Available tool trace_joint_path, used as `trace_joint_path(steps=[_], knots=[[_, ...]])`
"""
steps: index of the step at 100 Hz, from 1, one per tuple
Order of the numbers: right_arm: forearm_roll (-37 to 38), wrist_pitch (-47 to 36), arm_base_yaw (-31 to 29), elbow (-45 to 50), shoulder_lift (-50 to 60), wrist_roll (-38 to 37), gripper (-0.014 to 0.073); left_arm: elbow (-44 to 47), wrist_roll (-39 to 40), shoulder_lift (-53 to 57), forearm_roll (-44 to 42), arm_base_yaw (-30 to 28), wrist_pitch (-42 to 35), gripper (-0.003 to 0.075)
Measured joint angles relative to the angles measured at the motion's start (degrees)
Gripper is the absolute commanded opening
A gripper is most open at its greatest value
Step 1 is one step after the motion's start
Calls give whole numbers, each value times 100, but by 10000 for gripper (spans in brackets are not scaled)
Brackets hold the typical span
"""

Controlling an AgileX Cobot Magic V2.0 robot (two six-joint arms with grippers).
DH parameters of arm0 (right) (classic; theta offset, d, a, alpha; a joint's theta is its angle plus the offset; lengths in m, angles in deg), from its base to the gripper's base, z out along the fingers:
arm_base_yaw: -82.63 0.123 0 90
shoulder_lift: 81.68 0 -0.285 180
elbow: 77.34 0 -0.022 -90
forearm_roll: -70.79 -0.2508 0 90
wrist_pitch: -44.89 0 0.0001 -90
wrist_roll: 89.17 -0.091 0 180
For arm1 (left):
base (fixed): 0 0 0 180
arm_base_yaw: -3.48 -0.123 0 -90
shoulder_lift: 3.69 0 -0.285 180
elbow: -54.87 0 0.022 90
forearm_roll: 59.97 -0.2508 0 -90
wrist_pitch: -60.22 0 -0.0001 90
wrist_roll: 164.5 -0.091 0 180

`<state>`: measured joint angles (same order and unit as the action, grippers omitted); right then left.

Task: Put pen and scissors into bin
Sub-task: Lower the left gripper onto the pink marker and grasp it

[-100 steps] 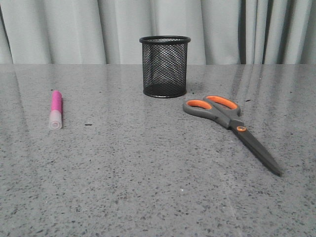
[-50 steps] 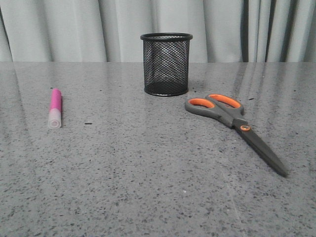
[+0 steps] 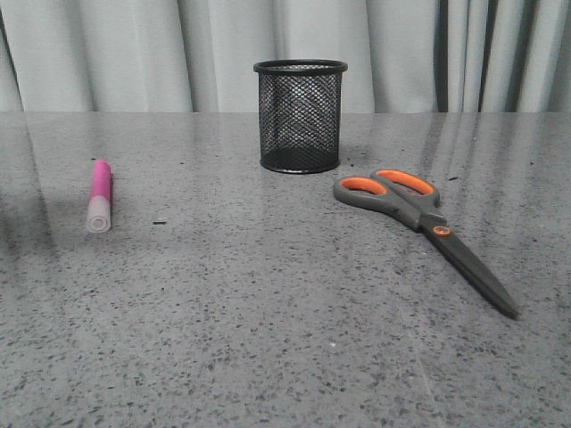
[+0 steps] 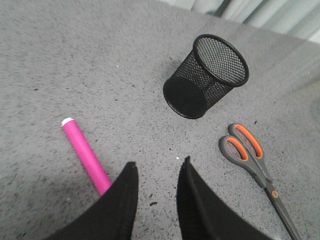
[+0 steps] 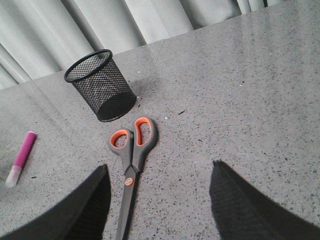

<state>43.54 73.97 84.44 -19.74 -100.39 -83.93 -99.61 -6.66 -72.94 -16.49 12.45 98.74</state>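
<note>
The pink pen point(image 3: 100, 196) lies on the grey table at the left, whitish cap towards me. The black mesh bin point(image 3: 300, 116) stands upright at the middle back. The scissors point(image 3: 419, 212) lie flat, closed, to the right of the bin, handles towards it. The dark tip of my left gripper shows at the left edge of the front view. My left gripper point(image 4: 158, 164) is open and empty above the table, the pen point(image 4: 85, 157) just beside its one finger; bin point(image 4: 205, 77) and scissors point(image 4: 252, 160) lie beyond. My right gripper point(image 5: 160, 166) is wide open and empty above the scissors point(image 5: 131, 167), whose blades lie near one finger.
Grey-white curtains point(image 3: 134, 53) hang behind the table's far edge. The speckled stone tabletop point(image 3: 268, 312) stretches in front of the objects. The right wrist view also shows the bin point(image 5: 100, 87) and the pen point(image 5: 22, 157).
The pen, bin and scissors lie as before; the front picture shifted slightly a second ago. The dark tip of my left gripper has come into view at the left edge.
</note>
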Motion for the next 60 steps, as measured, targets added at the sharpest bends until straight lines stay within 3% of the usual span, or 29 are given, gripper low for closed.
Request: trace_joint_path(steps=[9,31,52,60], knots=[[0,0,0,0,0,0,360,-595,426,-674,-427,96,311,160],[11,9,0,0,0,0,325,-1774,2581,-1872,-3013,887,1146,174],[90,9,0,0,0,0,325,-2331,3223,-2715,-3176,1090,1390,428],[99,9,0,0,0,0,325,-2401,3291,-2931,-3129,1090,1398,438]])
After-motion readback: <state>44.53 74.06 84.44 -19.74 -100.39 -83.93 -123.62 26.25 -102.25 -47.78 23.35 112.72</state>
